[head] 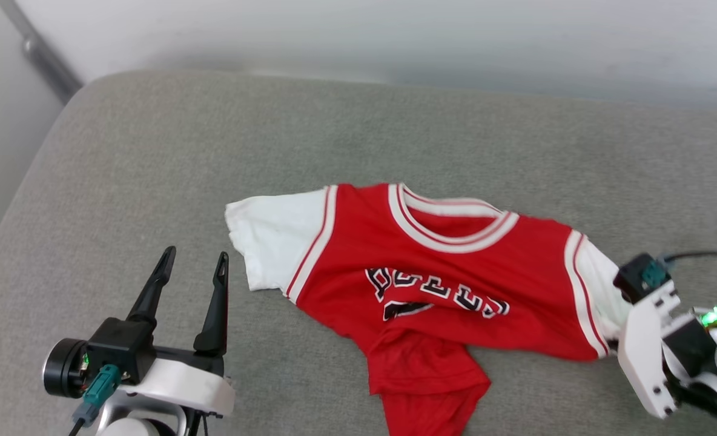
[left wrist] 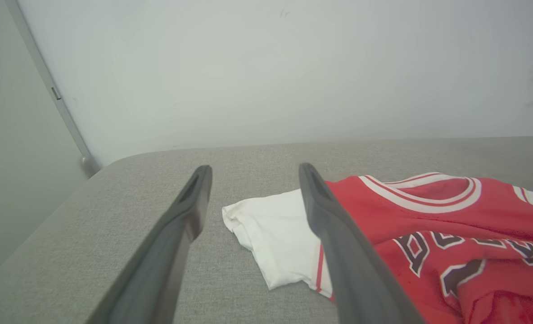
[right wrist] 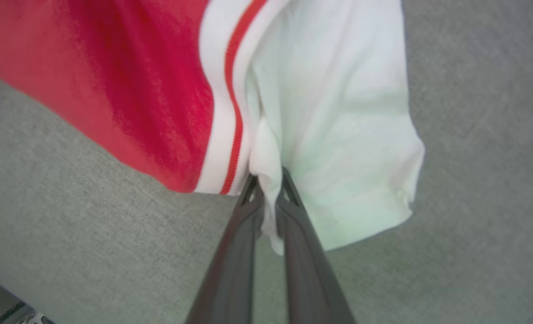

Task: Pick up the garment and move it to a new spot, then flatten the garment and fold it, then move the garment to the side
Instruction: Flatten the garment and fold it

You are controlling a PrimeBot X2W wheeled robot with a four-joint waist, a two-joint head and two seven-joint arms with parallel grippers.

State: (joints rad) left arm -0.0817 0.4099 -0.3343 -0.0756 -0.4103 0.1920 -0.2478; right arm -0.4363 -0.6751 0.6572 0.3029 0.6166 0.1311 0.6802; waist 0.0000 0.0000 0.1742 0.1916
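Note:
The garment (head: 431, 272), a red jersey with white short sleeves and black lettering, lies crumpled on the grey cushion (head: 152, 157), its lower part folded up over itself. In the right wrist view my right gripper (right wrist: 268, 177) is shut on a pinch of the white sleeve (right wrist: 338, 117) beside the red-striped trim. In the head view that gripper's body (head: 649, 321) sits at the garment's right sleeve, fingers hidden. My left gripper (head: 195, 257) stands open just left of the other white sleeve (left wrist: 271, 234), touching nothing.
The grey cushion reaches to a pale wall (head: 395, 36) at the back. A metal rail (head: 40, 51) runs down the far left corner. The cushion's rounded left edge (head: 13, 212) drops away near my left arm.

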